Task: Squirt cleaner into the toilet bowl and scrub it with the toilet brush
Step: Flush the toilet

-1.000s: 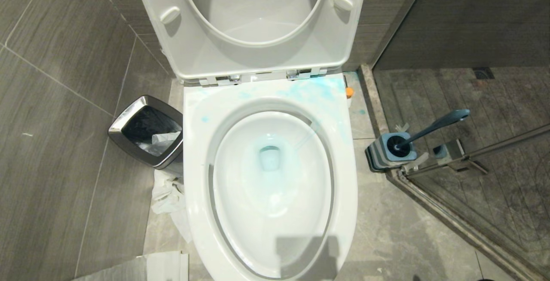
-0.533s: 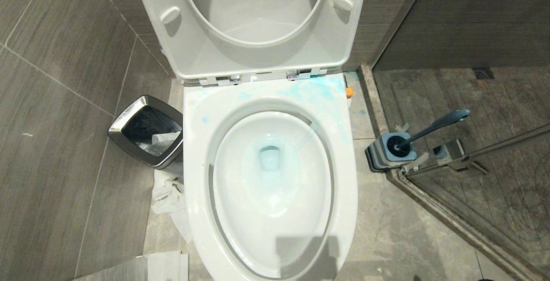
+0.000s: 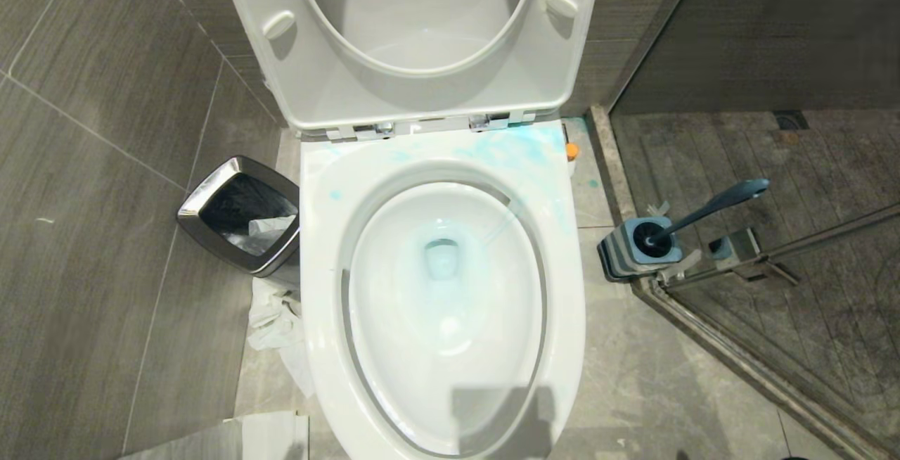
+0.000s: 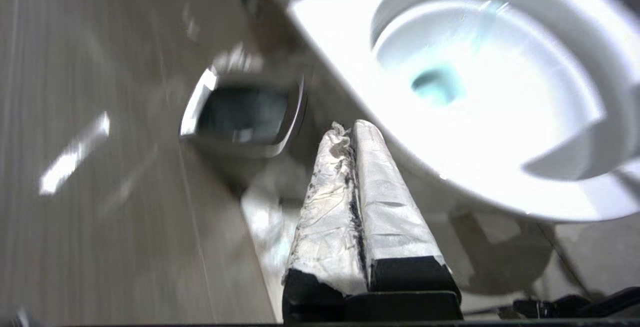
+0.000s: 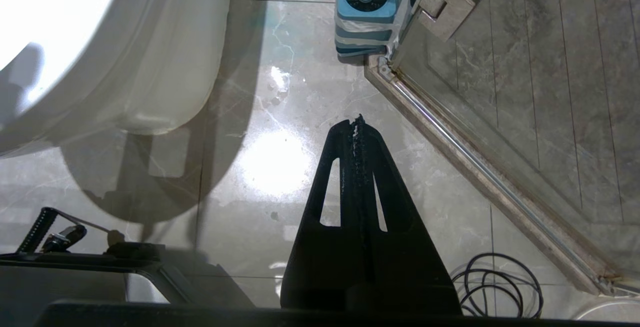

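**Both end effectors closed and empty beside the open toilet**

Nearest, the left end effector [image 4: 350,129] has its white-wrapped fingers pressed together with nothing between them, low beside the toilet bowl's left flank. The right end effector [image 5: 357,122], black fingers also pinched together and empty, hangs over the floor [image 5: 270,167] to the right of the bowl. Neither arm shows in the head view.

The toilet bowl [image 3: 443,291] lies open, seat and lid [image 3: 415,38] raised, with blue-tinted water at its drain and blue smears on the rear rim. To its left stands a metal waste bin [image 3: 239,214]; to its right the toilet brush [image 3: 703,210] sits in its blue holder [image 3: 636,249], against the glass shower door's corner.
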